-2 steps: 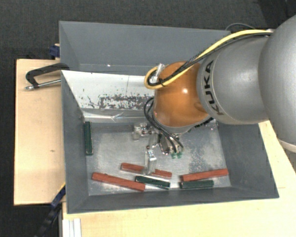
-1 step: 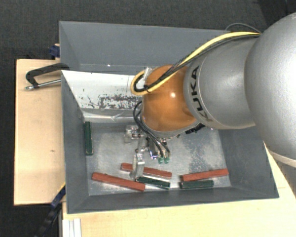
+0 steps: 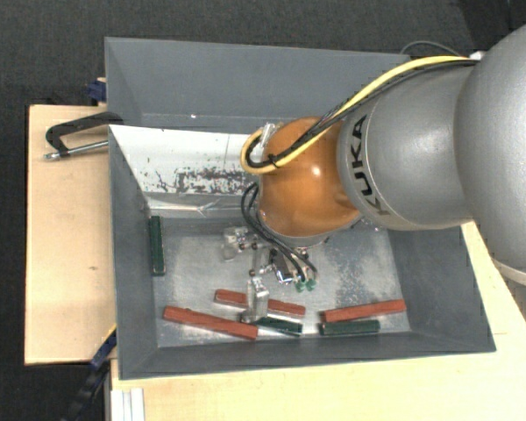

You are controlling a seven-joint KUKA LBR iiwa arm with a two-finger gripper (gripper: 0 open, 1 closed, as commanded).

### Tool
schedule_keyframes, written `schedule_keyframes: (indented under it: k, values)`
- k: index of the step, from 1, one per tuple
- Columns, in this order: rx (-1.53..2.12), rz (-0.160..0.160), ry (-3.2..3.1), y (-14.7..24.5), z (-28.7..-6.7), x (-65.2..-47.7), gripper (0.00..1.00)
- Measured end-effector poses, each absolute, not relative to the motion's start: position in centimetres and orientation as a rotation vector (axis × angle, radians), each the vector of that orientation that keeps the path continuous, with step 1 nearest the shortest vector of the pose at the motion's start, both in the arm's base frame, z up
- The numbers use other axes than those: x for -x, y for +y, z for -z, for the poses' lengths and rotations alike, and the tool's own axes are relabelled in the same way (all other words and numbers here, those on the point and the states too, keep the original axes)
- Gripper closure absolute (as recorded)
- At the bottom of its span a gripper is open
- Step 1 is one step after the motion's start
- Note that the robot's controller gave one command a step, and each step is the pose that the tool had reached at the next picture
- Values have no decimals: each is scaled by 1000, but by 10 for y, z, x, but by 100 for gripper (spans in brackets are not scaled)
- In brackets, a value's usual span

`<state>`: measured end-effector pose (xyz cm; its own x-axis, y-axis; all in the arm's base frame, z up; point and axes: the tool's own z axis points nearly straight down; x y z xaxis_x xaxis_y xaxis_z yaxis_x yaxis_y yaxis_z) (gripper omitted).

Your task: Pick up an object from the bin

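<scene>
My gripper [image 3: 258,298] hangs below the orange cover, low over the front middle of the bin. Its tip is right above a short red bar [image 3: 279,306] that lies flat on the floor. Just in front of that bar lies a dark green bar [image 3: 280,326], touching the end of a long red bar [image 3: 208,322] that slants toward the back left. I see nothing held in the gripper.
A red bar [image 3: 365,310] and a green bar [image 3: 351,327] lie side by side at the front right. Another green bar [image 3: 157,245] rests along the left wall. The arm and its orange cover hide the bin's middle and right.
</scene>
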<state>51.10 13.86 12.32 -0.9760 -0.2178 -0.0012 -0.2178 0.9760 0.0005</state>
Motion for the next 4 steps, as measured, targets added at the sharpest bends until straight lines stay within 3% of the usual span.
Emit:
schedule_keyframes:
  k: [1,2,3,4]
  values:
    - [187,-3,3135,117,-112,-500,0]
    - [312,0,3127,98,-110,-496,0]
    - [504,-2,3100,90,-71,-508,100]
    - [503,-3,3100,90,-71,-508,100]
